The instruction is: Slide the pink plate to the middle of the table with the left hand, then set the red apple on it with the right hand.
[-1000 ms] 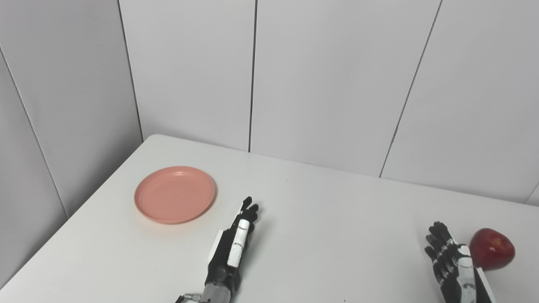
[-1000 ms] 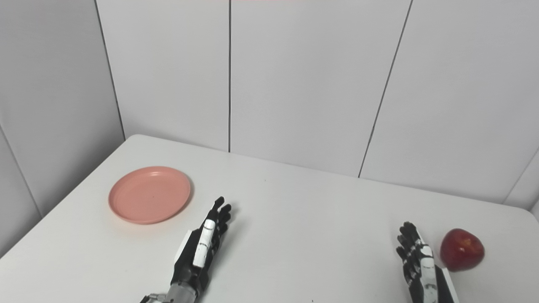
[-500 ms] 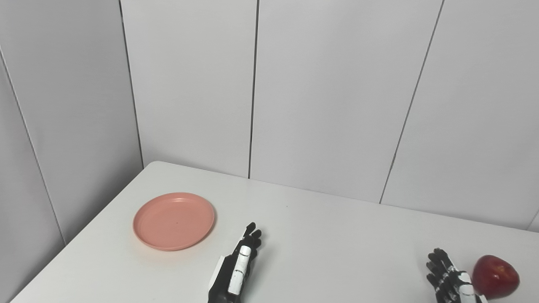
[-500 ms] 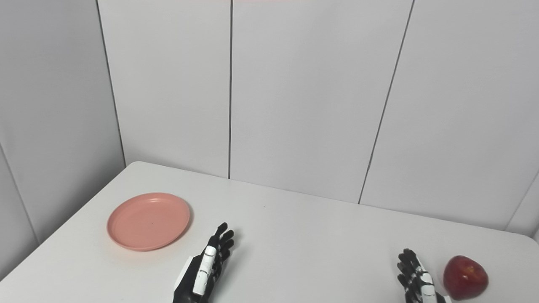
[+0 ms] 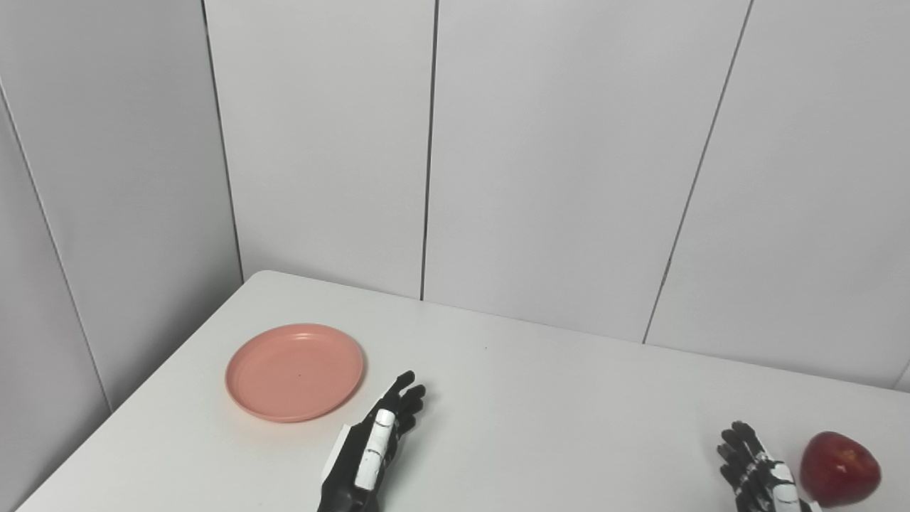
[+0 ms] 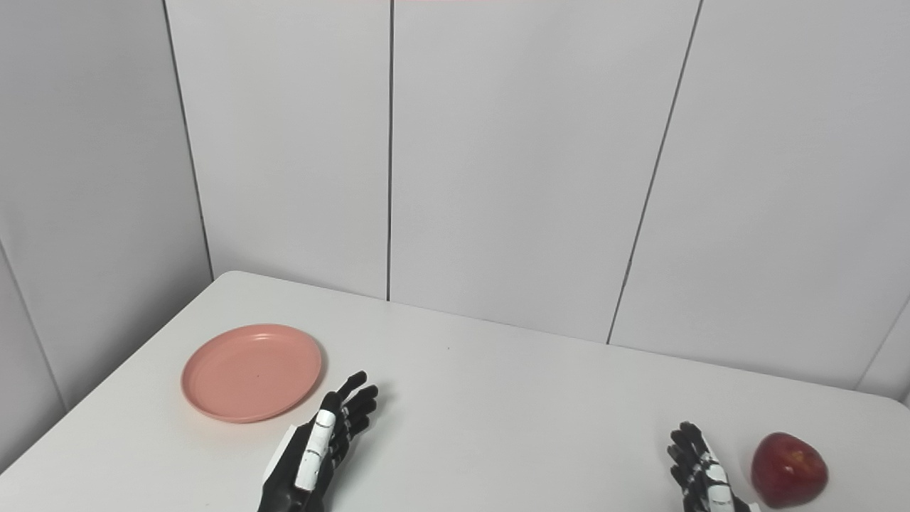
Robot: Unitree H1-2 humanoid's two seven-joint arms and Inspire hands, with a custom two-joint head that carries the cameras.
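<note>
While L hand (image 5: 373,444) nears plate (image 5: 294,371), apple (image 5: 839,468) sits apart.

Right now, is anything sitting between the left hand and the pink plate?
Nothing: only bare white table separates the left hand from the pink plate. Both head views show it.

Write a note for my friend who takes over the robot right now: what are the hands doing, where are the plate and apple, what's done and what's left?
Left hand: open, holding nothing, just right of the pink plate, not touching it.
Right hand: open, holding nothing, beside the red apple, partly cut off by the picture's edge.
Plate sits at the table's left side; apple at its right side.
Done: nothing.
Left: slide the plate to the middle, then put the apple on it.
</note>
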